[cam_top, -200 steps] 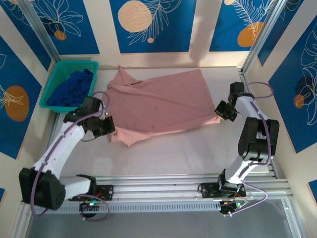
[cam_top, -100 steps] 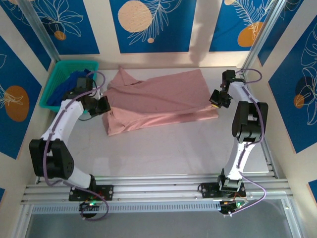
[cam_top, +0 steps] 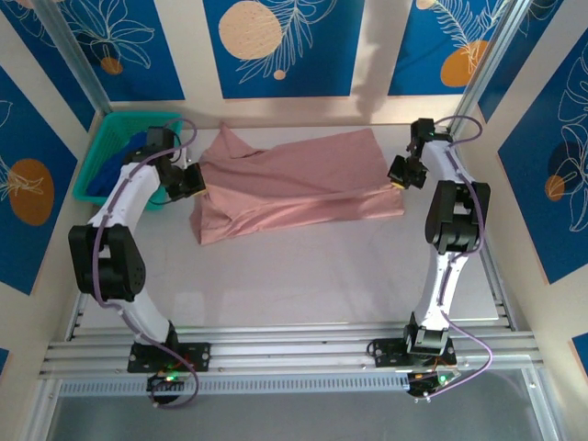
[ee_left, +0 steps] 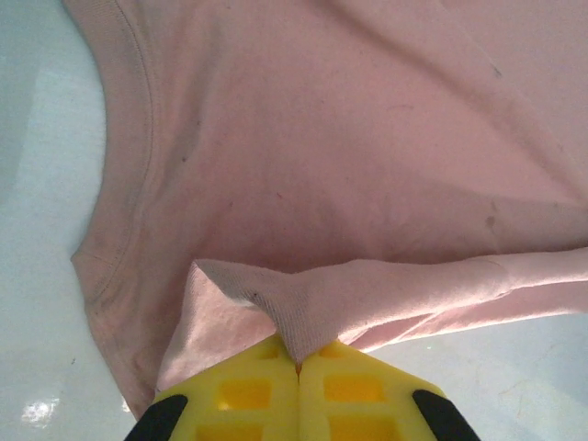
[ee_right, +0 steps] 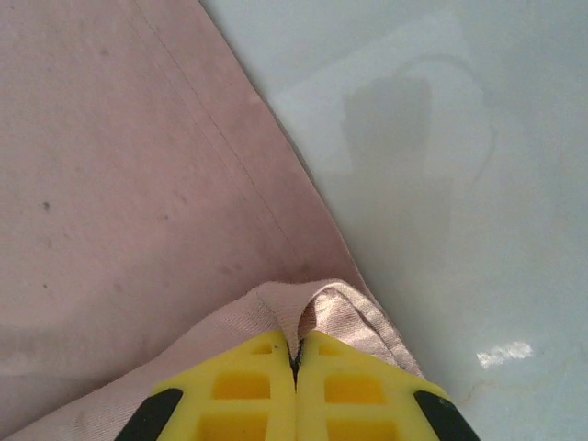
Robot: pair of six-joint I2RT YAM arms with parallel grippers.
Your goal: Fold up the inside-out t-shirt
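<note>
While my left gripper [ee_left: 299, 360] pinches a folded edge of the pink t-shirt [cam_top: 294, 184] and my right gripper [ee_right: 296, 347] pinches the other end, both are shut on cloth. The t-shirt lies long, left to right, between them at the back of the table [cam_top: 322, 276]. Open room lies toward me; a green basket [cam_top: 92, 161] sits by my left.

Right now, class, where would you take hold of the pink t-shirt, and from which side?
Take the t-shirt at its two short ends, coming in from the outer sides. It lies flat on the table as a long band, and the doubled edges there lift enough to pinch. The left gripper and right gripper are shut on those edges.
</note>
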